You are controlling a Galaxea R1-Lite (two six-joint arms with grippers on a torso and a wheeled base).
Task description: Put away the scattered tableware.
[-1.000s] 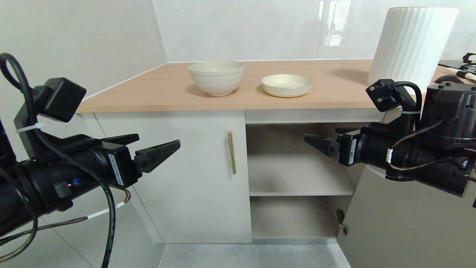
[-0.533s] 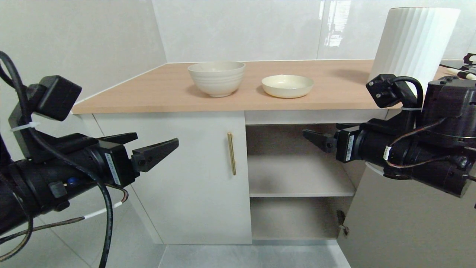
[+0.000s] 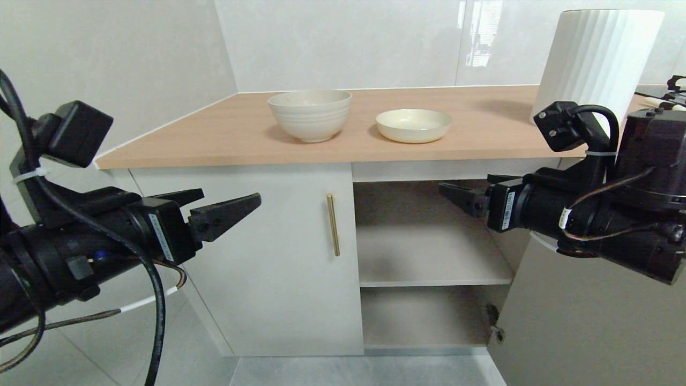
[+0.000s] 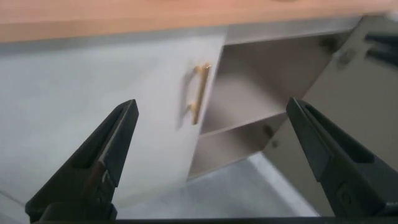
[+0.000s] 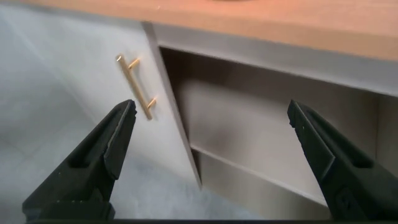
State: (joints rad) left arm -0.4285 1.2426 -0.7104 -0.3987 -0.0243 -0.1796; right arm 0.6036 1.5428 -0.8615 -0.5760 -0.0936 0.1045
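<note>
A ribbed cream bowl [image 3: 310,114] and a shallow cream dish [image 3: 413,124] stand side by side on the wooden counter [image 3: 225,142]. My left gripper [image 3: 230,195] hangs open and empty in front of the closed left cabinet door, below counter height. In the left wrist view this gripper [image 4: 211,104] frames the door handle [image 4: 198,93]. My right gripper [image 3: 463,182] is open and empty at the mouth of the open cabinet compartment, just under the counter. In the right wrist view the same gripper [image 5: 211,104] faces the cabinet's inside.
The cabinet's right door [image 3: 579,316] is swung open beneath my right arm, showing two bare shelves [image 3: 429,257]. The left door is closed and has a gold handle [image 3: 333,225]. A tall white ribbed container [image 3: 595,59] stands at the counter's right end.
The head view has shifted a little. Both grippers have risen slightly relative to the counter edge and stay open. Bowl and dish have not moved.
</note>
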